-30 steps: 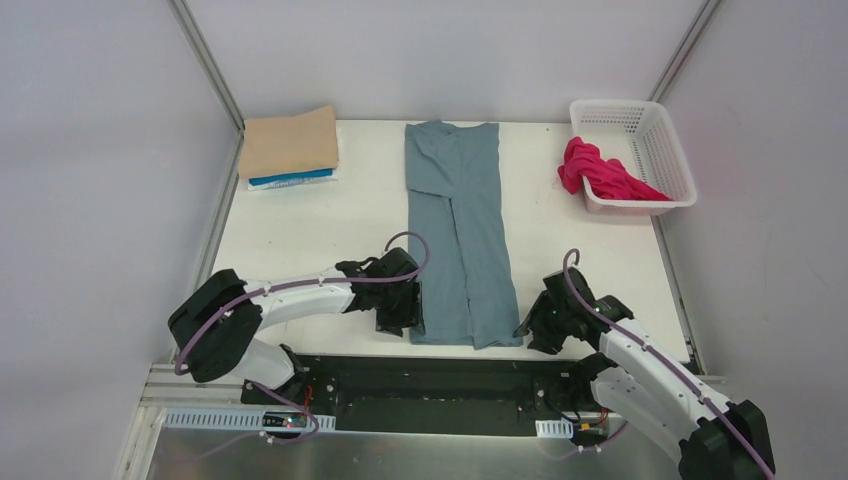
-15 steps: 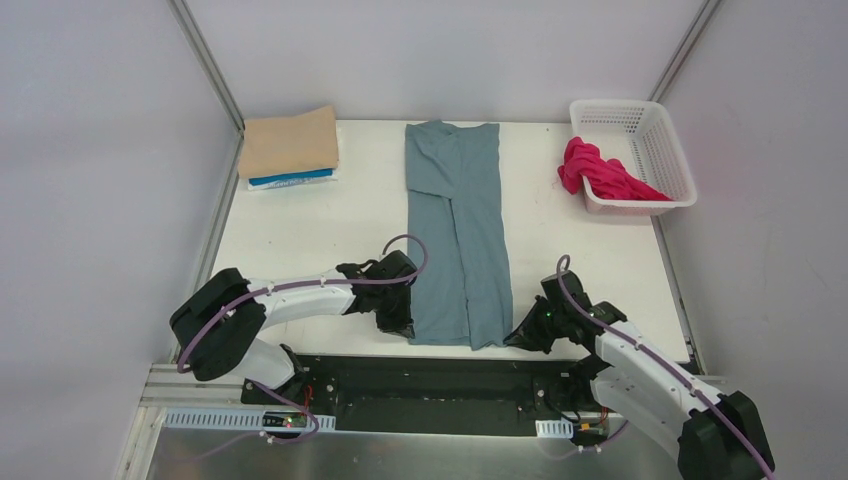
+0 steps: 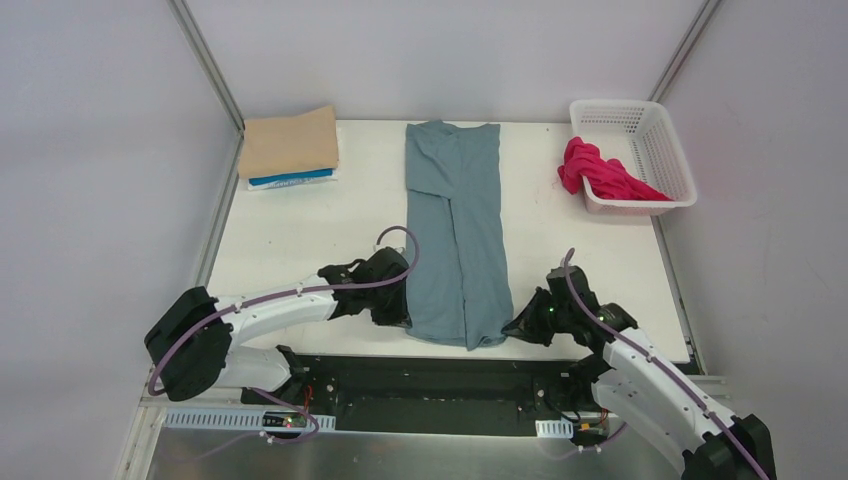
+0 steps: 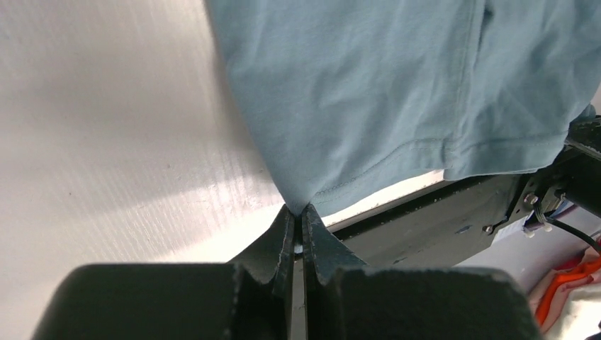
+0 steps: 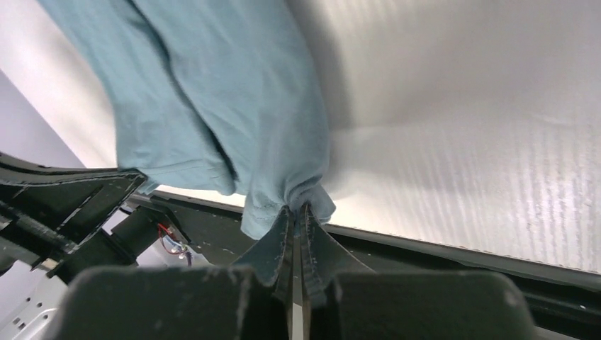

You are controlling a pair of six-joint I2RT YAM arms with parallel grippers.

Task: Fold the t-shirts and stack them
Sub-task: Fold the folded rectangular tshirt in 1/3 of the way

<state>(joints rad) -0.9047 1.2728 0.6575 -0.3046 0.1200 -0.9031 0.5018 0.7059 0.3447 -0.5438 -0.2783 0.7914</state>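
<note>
Top external view: we note left end effector (image 3: 405,322) and right end effector (image 3: 510,328) each clamped on a near hem corner of the teal-blue t-shirt (image 3: 455,220), stretched flat ahead of them, presumably to carry hem to collar.

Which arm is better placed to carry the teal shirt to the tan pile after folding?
Probably the left. The tan pile lies at the far left corner, on that arm's side; the right arm would reach across. The left gripper and right gripper each pinch a near corner of the teal shirt.
</note>
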